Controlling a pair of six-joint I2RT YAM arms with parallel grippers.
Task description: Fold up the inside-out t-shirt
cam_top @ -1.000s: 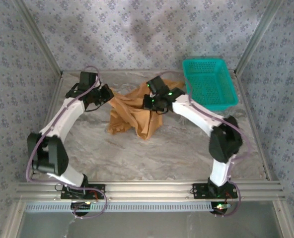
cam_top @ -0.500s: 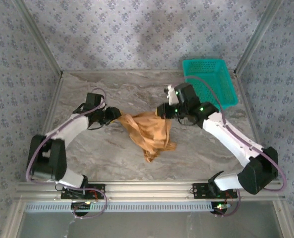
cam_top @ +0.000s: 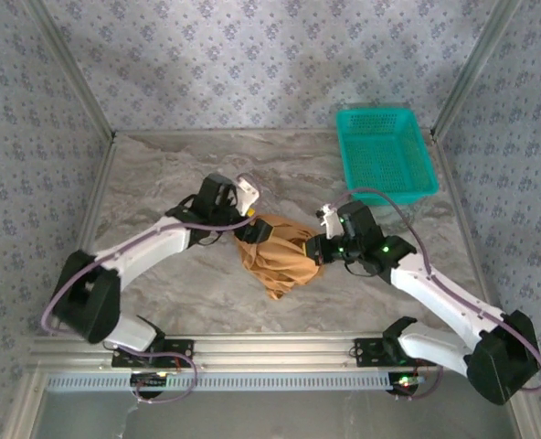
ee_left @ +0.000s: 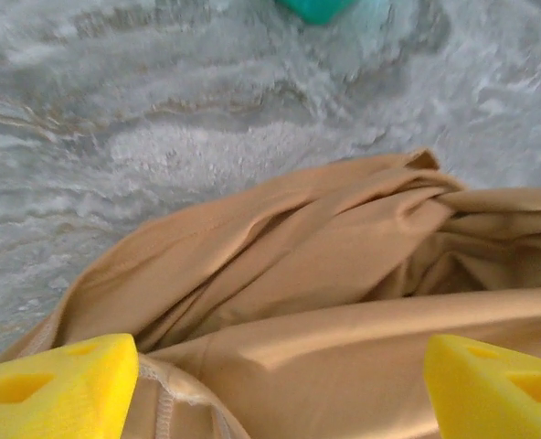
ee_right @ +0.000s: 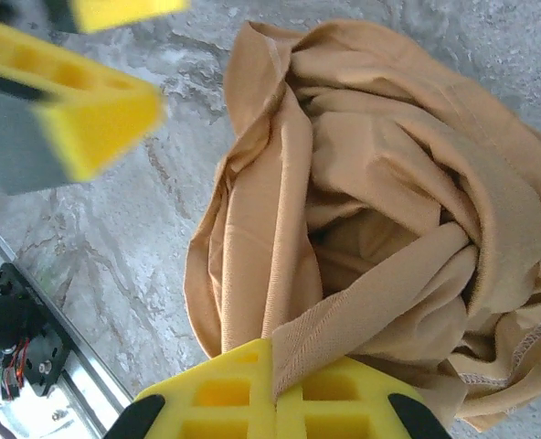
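Shirt (cam_top: 280,256): bunched mid-bench (cam_top: 179,165); soft, light, limp, likely to sag when lifted.
Left fingers (ee_left: 56,380): spread over it.
Right fingers (ee_right: 216,395): pinching a fold.
Hold: hem or shoulder seams.

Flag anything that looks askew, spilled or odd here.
The inside-out t-shirt lies in a twisted, bunched heap on the table rather than flat; the right jaws pinch one fold, the left jaws stand open over it. The teal basket sits upright, nothing spilled.

T-shirt (cam_top: 284,261) heap fills table (cam_top: 161,174) centre; basket (cam_top: 385,160) blocks far-right corner; far-left open
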